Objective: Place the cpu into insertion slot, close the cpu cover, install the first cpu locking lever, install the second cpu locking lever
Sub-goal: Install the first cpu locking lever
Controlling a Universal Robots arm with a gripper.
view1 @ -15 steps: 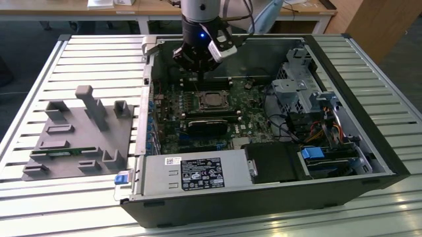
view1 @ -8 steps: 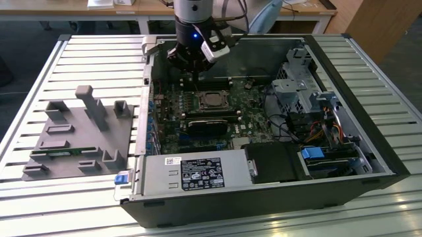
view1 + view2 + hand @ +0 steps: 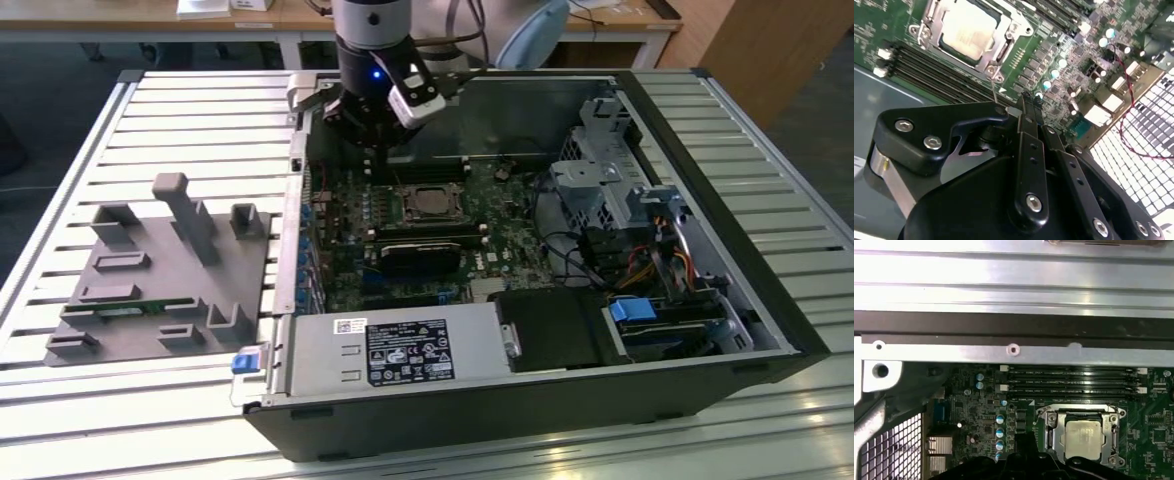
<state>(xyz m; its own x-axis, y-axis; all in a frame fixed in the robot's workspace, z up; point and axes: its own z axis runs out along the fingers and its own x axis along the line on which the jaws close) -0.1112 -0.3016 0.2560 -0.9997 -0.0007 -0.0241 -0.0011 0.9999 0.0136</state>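
Claw point(image 3: 1029, 102) near memory slots point(image 3: 929, 62), cpu point(image 3: 966, 27) seated

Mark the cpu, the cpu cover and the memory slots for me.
the cpu point(image 3: 1084, 439), first wrist view, middle of its silvery top.
the cpu cover point(image 3: 1054, 437), first wrist view, side bar of its frame.
the memory slots point(image 3: 1074, 381), first wrist view, middle of the black rows.

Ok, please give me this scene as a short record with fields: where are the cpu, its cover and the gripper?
cpu: seated in the insertion slot, metal top showing
cpu cover: lying flat around the cpu, looks closed
gripper: low over the motherboard, close beside the slot
surroundings: open computer case on a slatted table; grey fixture tray at the exterior view's left
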